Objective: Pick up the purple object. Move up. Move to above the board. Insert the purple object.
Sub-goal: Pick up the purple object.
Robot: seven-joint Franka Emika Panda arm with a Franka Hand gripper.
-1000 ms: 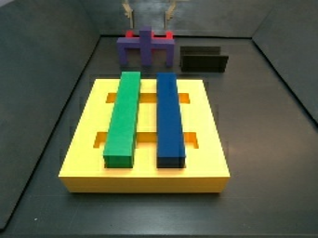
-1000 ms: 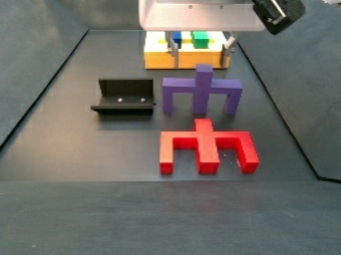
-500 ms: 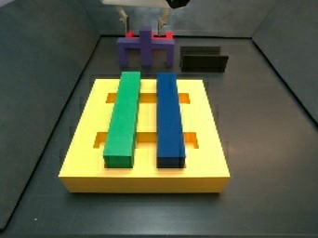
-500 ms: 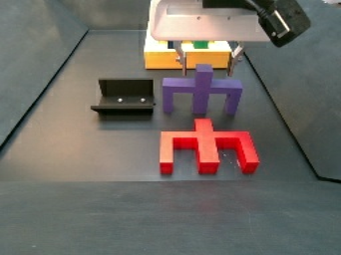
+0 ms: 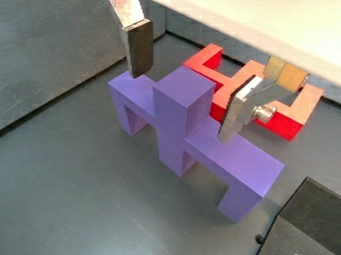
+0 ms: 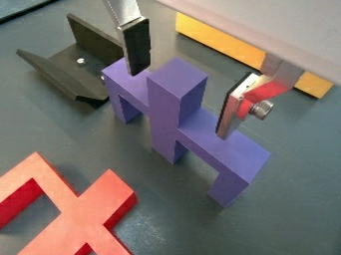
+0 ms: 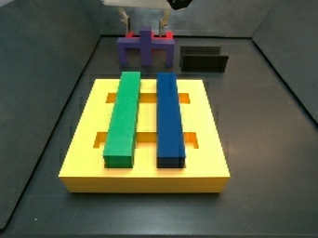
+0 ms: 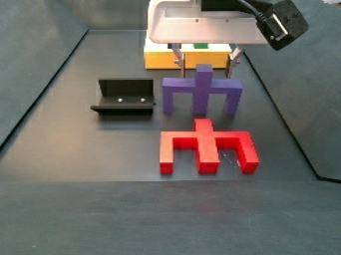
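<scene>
The purple object (image 8: 201, 92) stands upright on the dark floor, its stem pointing up and its crossbar on two legs; both wrist views show it close up (image 5: 180, 125) (image 6: 170, 115). My gripper (image 8: 201, 62) is open directly over it. In both wrist views the gripper (image 5: 184, 100) (image 6: 182, 97) straddles the stem, one finger on each side just above the crossbar, and I see no contact. The yellow board (image 7: 87, 139) lies nearer the camera in a side view, with the purple object (image 7: 145, 48) behind it under the gripper (image 7: 145, 23).
A green bar (image 7: 122, 116) and a blue bar (image 7: 169, 116) lie along the board. A red block (image 8: 206, 147) lies flat next to the purple object. The dark fixture (image 8: 123, 97) stands on the floor to one side. Dark walls enclose the floor.
Over the last second the gripper has come down over the purple object, still open. Since half a second ago it has barely moved. The pieces have not shifted.
</scene>
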